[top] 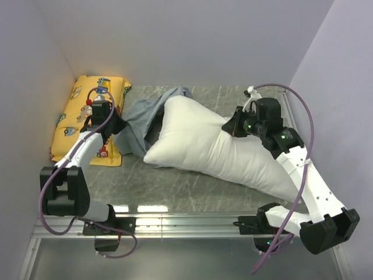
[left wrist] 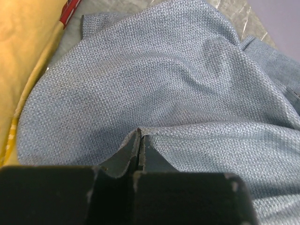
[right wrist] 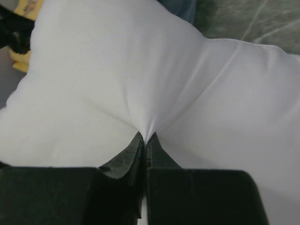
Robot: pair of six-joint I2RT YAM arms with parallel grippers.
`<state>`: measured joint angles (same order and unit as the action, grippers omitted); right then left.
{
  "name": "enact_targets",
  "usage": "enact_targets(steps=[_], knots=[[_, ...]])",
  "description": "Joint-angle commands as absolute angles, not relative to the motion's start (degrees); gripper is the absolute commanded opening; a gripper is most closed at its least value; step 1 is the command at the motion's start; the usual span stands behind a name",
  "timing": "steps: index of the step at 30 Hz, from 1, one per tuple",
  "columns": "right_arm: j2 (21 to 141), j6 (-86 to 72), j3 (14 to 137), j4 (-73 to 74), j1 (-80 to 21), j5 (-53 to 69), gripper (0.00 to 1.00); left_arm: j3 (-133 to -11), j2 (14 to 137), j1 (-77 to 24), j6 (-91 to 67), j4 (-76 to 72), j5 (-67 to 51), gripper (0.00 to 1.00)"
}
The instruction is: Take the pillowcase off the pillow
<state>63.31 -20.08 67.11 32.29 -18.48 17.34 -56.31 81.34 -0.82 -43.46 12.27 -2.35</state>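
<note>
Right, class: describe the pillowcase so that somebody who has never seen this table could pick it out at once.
Start at the big white pillow lying across the marbled table. Bunched at its left end, next to the yellow cartoon-print cushion, is the pillowcase. Unlike its plump neighbours, it is limp grey-blue woven cloth, pinched by the left gripper.

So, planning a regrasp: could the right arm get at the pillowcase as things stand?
Probably not: the right gripper is shut on the pillow, whose bulk lies between it and the pillowcase, which the left gripper pinches.
</note>
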Motion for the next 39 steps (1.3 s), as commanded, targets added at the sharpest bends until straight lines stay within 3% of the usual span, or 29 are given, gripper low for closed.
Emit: enact_targets(steps=[1,9,13,16,17,20,24,33,34,39], knots=[[59.94,-20.65,70.67,25.4,-18.54,28.56,0.0,-60.02,83.58,-0.62,-46.05,8.44,-3.95,0.01],[56.61,-20.56,68.12,26.28,-18.54,31.37,0.0,-70.99,94.2,1.58,-46.32,10.28,-0.09,0.0],[54.94,-21.97,65.67,25.32,-18.54,32.87,0.0,-76.01,97.9,1.5,-45.45,7.93,-3.94,0.0],[54.4,-22.06,63.99,25.31,-18.46,32.61,0.0,-77.25,98.18,1.58,-45.0,6.07,-11.15,0.23],[54.32,-22.06,63.72,25.23,-18.54,32.35,0.0,-76.99,97.74,1.41,-44.83,4.15,-12.55,0.42],[54.67,-22.24,63.19,25.05,-18.54,32.08,0.0,-75.85,93.71,0.88,-43.69,3.25,-15.81,0.65],[56.24,-22.15,63.63,24.87,-18.54,31.47,0.0,-75.33,87.46,-1.39,-39.38,5.18,-17.75,0.76],[57.04,-23.11,66.27,23.73,-18.37,30.5,0.0,-72.7,87.71,-9.31,-35.42,5.19,-26.63,0.75],[56.87,-23.29,66.53,23.73,-18.54,29.71,0.0,-72.25,88.32,-10.27,-36.03,5.27,-25.15,0.72],[55.64,-23.64,68.9,24.52,-18.63,30.5,0.0,-66.64,92.46,-12.04,-40.86,5.64,-14.87,0.31]])
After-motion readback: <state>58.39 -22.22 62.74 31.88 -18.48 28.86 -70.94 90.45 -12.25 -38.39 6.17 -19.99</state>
